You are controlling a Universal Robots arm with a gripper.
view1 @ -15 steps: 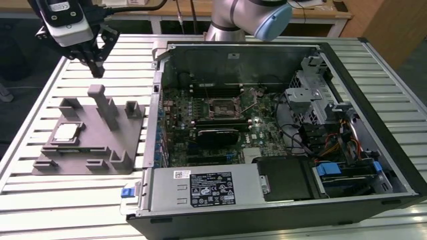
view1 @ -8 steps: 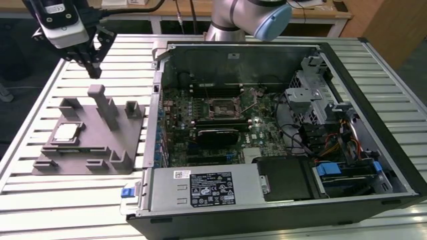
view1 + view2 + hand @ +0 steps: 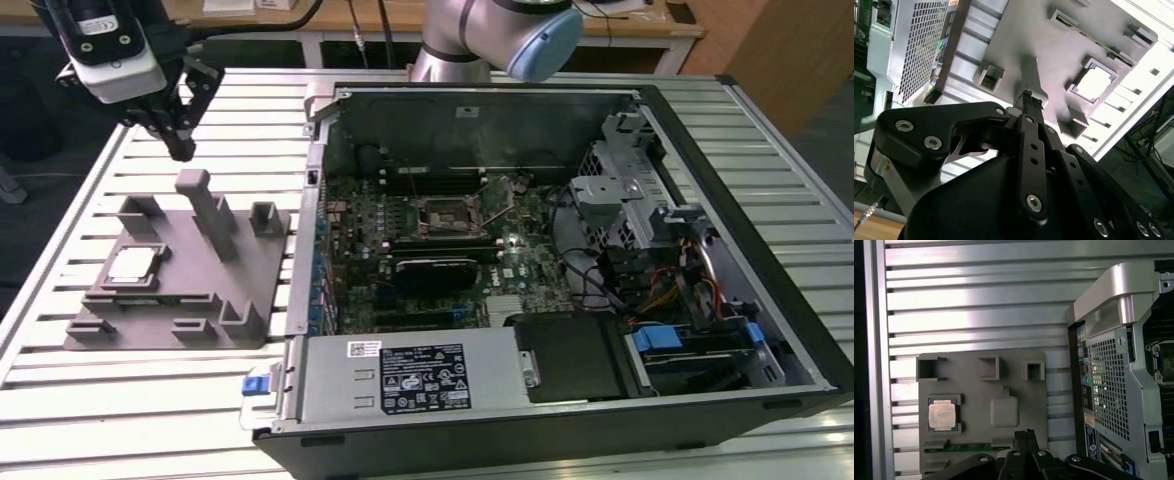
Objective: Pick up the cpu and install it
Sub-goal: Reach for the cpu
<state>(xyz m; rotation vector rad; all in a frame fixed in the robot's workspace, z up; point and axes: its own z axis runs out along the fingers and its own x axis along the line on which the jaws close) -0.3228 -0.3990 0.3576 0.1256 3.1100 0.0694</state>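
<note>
While the gripper hangs with its claw pressed together and empty, the cpu is seen at its six o'clock in the exterior view, seated in the grey fixture. Were the claw lowered unspread, the cpu could be struck and knocked askew.

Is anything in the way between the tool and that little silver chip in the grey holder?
Nothing visible does. The chip lies uncovered in its pocket on the grey holder, and the tool hangs in the air above the holder. The holder's tall post rises beside the chip, not over it.
</note>
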